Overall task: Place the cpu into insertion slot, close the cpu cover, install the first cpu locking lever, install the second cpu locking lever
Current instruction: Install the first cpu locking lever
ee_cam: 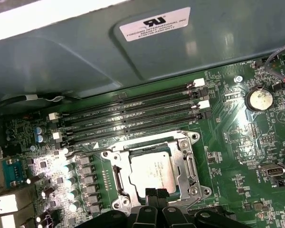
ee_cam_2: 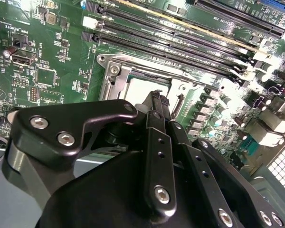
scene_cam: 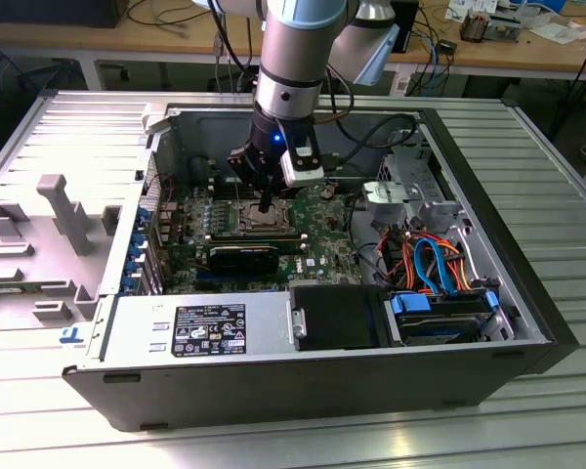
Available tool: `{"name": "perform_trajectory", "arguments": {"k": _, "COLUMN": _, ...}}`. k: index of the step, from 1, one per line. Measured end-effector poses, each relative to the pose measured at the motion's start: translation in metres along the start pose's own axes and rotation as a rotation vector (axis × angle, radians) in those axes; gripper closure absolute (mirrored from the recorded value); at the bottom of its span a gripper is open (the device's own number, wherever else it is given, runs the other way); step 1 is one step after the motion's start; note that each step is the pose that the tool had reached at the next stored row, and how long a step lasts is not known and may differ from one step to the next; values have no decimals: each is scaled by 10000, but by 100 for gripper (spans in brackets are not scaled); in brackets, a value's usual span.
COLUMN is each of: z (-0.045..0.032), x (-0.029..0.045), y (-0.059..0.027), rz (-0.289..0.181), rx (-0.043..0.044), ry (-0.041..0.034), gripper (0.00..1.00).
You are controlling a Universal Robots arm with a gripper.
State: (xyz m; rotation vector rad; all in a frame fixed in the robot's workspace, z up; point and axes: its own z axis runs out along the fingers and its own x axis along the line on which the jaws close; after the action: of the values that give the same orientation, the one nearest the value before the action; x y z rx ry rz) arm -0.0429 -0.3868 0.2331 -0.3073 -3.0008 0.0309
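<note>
The cpu (ee_cam: 152, 172), a flat silver-grey square, lies in the insertion slot (ee_cam: 115, 205) on the green board. The silver cpu cover (ee_cam: 191, 167) lies flat around it, and the chip shows through its window. A thin lever rod (ee_cam: 133, 142) sticks out from the slot's side, away from the cpu; it is not latched. My gripper (ee_cam: 155, 194) hangs just over the cover's edge, fingertips together and holding nothing. In the second wrist view the gripper (ee_cam_2: 156, 99) points at the cpu (ee_cam_2: 141, 88) inside the cover (ee_cam_2: 133, 64). In the exterior view the gripper (scene_cam: 265, 203) stands over the slot (scene_cam: 254, 221).
Long black memory slots (ee_cam: 133, 116) run beside the socket. The grey case wall (ee_cam: 85, 52) rises past them. A black fan shroud (scene_cam: 337, 318), a power supply (scene_cam: 200, 327) and orange and blue cables (scene_cam: 435, 259) fill the case at the exterior view's front and right.
</note>
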Motion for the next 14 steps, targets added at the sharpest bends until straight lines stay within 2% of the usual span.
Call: {"name": "perform_trajectory", "arguments": {"k": 14, "z": 0, "x": 0, "y": 0, "rz": -266, "rx": 33, "ry": -9, "gripper": 89}}
